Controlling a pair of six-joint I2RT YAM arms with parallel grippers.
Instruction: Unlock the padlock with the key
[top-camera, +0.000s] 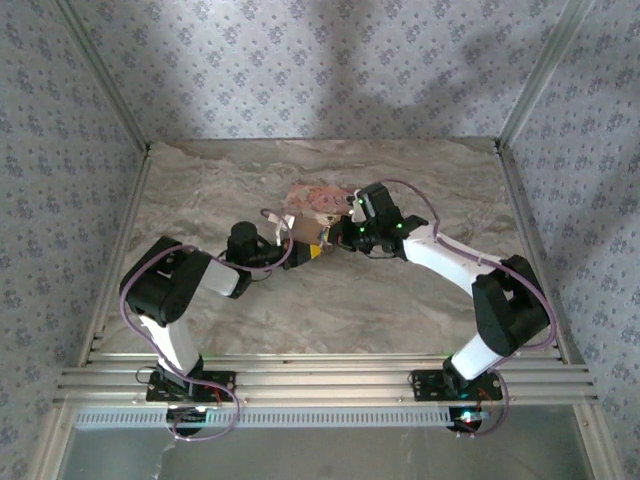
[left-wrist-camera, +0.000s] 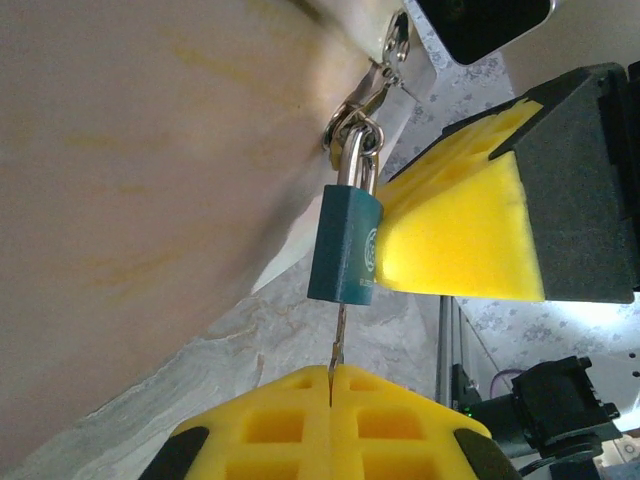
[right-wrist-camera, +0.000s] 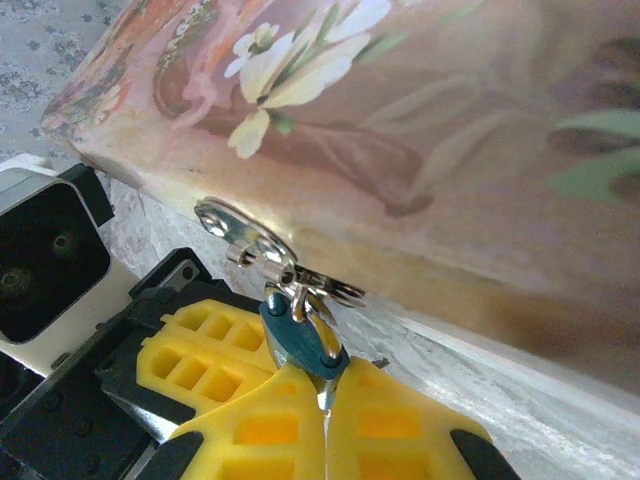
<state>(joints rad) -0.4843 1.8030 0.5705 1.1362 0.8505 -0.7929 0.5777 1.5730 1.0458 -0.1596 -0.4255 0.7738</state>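
Both left arm (top-camera: 185, 285) and right arm (top-camera: 450, 260) reach the table (top-camera: 400, 310) centre, at the pink box (top-camera: 320, 193).
Left wrist: left gripper (left-wrist-camera: 330, 378) pinched tight on the key (left-wrist-camera: 338, 345), its tip in the padlock (left-wrist-camera: 345, 245) underside.
Right wrist: right gripper (right-wrist-camera: 322, 390) closed empty beside the padlock, which hangs off the box hasp (right-wrist-camera: 225, 222).
Risk, my read: an off-axis twist bends the thin key, or it slips in the foam.
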